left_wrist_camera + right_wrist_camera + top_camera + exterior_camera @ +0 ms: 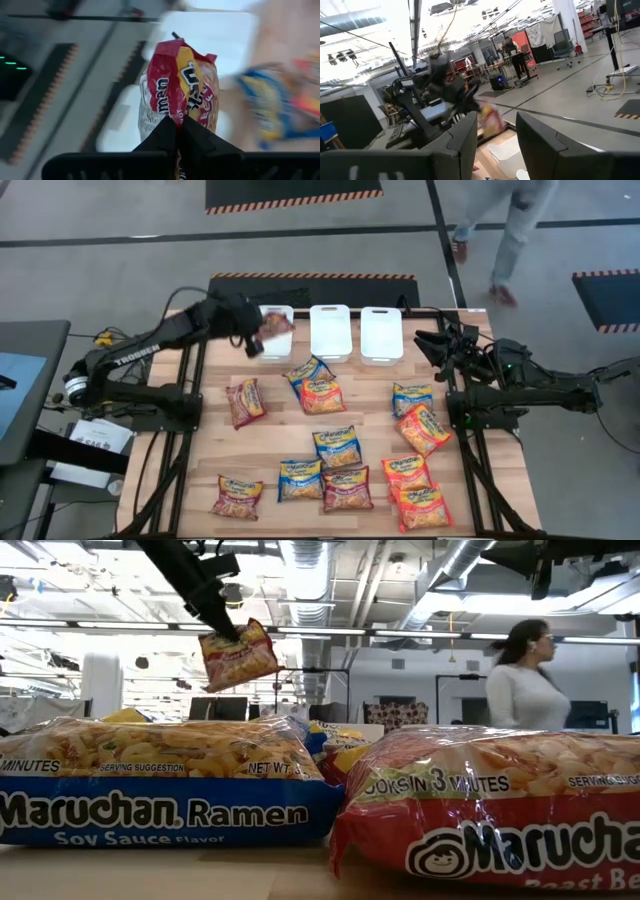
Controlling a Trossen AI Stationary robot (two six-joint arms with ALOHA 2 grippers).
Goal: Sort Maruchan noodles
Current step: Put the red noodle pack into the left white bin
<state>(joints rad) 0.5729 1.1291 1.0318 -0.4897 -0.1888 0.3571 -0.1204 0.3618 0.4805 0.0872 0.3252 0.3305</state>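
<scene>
Three white bins (330, 332) look empty so far; left gripper (252, 337) clenched on a maroon packet (275, 326) over the leftmost, other packets (340, 446) on the wooden table (190, 470), right gripper (425, 342) parked with fingers apart, a person (525, 675) walking behind

The person (505, 230) is cut off at the high view's top edge, head hidden

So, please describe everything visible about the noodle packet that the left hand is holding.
The maroon packet is small, flat, crinkly plastic, printed with white letters and a yellow noodle picture. It hangs tilted in the air, pinched at one edge by the shut left hand, touching nothing else. In the high view it is over the leftmost white bin, above the table.
</scene>
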